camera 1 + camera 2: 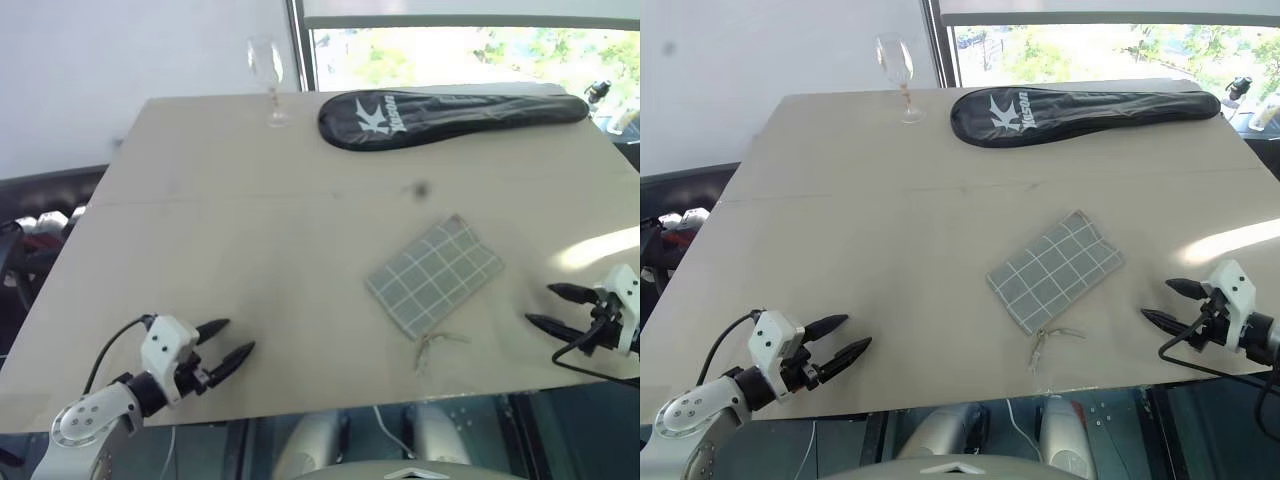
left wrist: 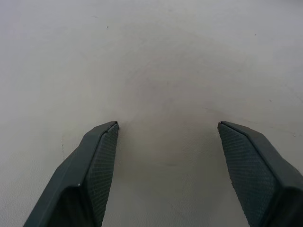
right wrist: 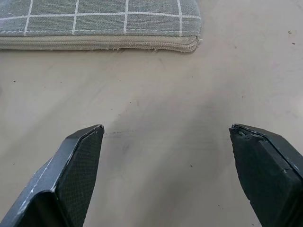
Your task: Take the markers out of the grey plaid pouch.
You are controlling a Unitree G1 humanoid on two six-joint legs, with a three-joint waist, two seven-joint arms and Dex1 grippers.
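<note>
The grey plaid pouch lies flat and closed on the table's right half, turned at an angle, its string pull trailing toward the near edge. The markers are hidden. My left gripper hovers open over bare tabletop at the near left, well apart from the pouch. My right gripper stands open at the near right, pointing toward the pouch with a gap of table between. In the right wrist view the pouch shows its zipped edge beyond the open fingers.
A long black racket cover lies along the far edge. A wine glass stands at the far left of it. The wooden table ends just below both grippers. A cable runs under the right gripper.
</note>
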